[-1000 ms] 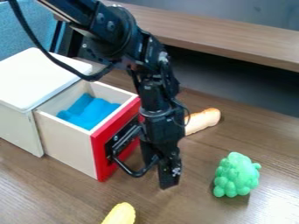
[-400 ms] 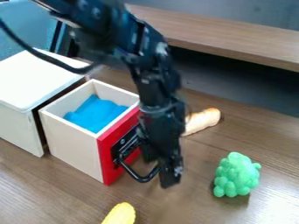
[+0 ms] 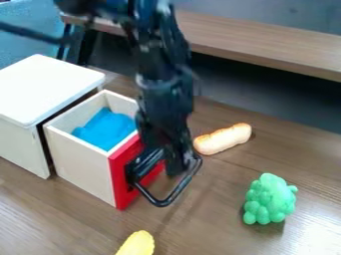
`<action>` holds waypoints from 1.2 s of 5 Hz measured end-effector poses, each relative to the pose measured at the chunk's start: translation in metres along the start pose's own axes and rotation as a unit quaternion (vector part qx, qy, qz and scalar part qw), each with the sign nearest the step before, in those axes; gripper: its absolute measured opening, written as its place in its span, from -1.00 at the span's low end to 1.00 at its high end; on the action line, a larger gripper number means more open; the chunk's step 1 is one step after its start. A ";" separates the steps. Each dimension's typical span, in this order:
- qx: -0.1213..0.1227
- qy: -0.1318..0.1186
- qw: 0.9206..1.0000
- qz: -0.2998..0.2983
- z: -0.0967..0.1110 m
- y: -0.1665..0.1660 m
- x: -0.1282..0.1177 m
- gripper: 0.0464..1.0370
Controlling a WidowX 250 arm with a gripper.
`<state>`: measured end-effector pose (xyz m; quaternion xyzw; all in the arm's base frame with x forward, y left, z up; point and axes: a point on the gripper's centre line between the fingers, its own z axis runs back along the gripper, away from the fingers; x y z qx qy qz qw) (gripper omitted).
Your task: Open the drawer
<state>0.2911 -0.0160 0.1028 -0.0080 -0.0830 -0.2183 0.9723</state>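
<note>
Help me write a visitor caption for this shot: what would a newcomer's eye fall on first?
Probably the bright red front of the open drawer, left of centre, with the black robot arm hanging down beside it from the top edge. Next, perhaps, the vivid blue thing inside the drawer and the bumpy green toy toward the lower right, on the brown table.

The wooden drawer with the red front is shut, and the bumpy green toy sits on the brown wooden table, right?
The drawer isn't shut: the camera view shows it pulled out from its white-topped box, with blue material visible inside. The bumpy green toy does sit on the brown wooden table.
</note>
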 end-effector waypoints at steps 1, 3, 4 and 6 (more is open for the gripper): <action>-0.009 -0.028 1.000 -0.003 0.030 -0.001 0.002 0.92; -0.016 -0.068 0.998 0.010 0.079 0.003 -0.014 0.92; -0.013 -0.079 0.997 0.021 0.103 0.006 -0.025 0.92; 0.008 -0.013 0.996 0.086 0.104 0.014 -0.045 0.92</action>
